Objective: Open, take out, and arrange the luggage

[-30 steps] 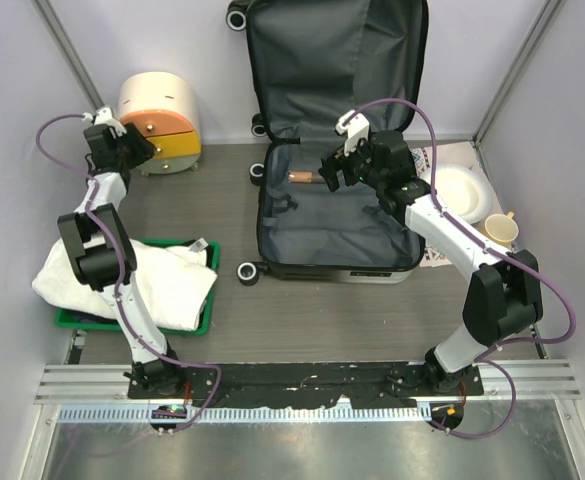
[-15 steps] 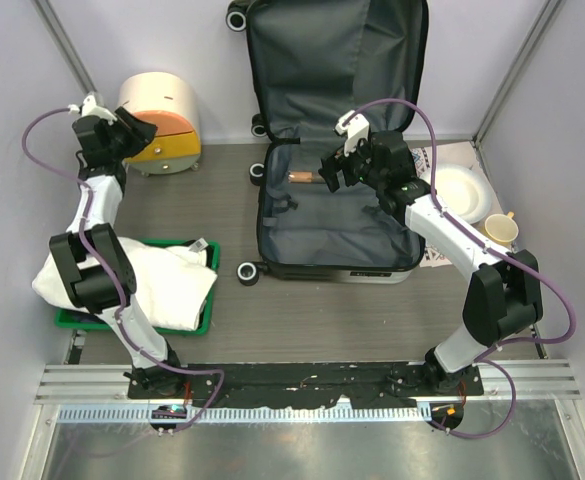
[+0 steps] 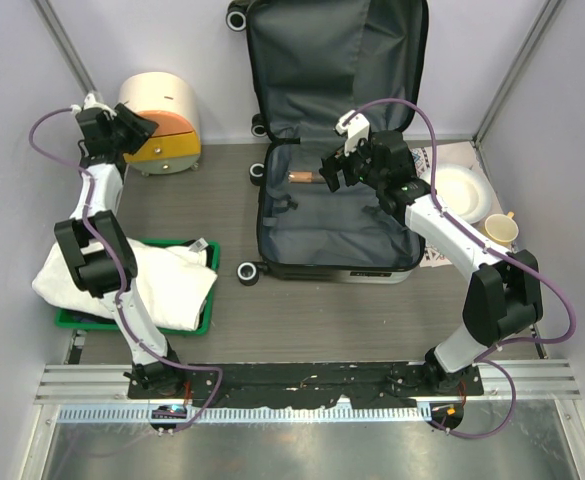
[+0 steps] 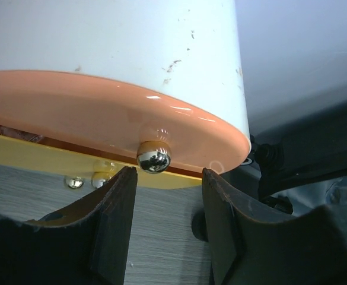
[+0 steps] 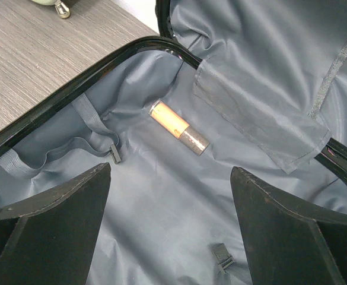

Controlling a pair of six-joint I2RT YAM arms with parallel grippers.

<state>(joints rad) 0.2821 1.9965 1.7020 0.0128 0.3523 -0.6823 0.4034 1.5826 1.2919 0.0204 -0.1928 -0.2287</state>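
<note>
Overhead, the grey wood-grain desk fills most of the frame. The luggage lies open at upper centre. Its lower half is flat on the desk with the dark grey lining showing, and its lid stands upright against the back wall. One black wheel juts out at the lower left corner of the case.

At the left edge sits a green tray with a white cloth heaped in it. A cream-and-orange round drawer cabinet stands in the upper left corner. On the right, a white plate is just beside the case, with a cup below it.

The right gripper hangs over the upper part of the open lining, its jaws spread wide and holding nothing. A small tan tube with a grey cap lies on the lining beyond them, near the hinge.

The left gripper is at the cabinet's front with its jaws partly spread. A shiny metal knob on the orange drawer sits just above the gap between the fingertips, apart from both.
</note>
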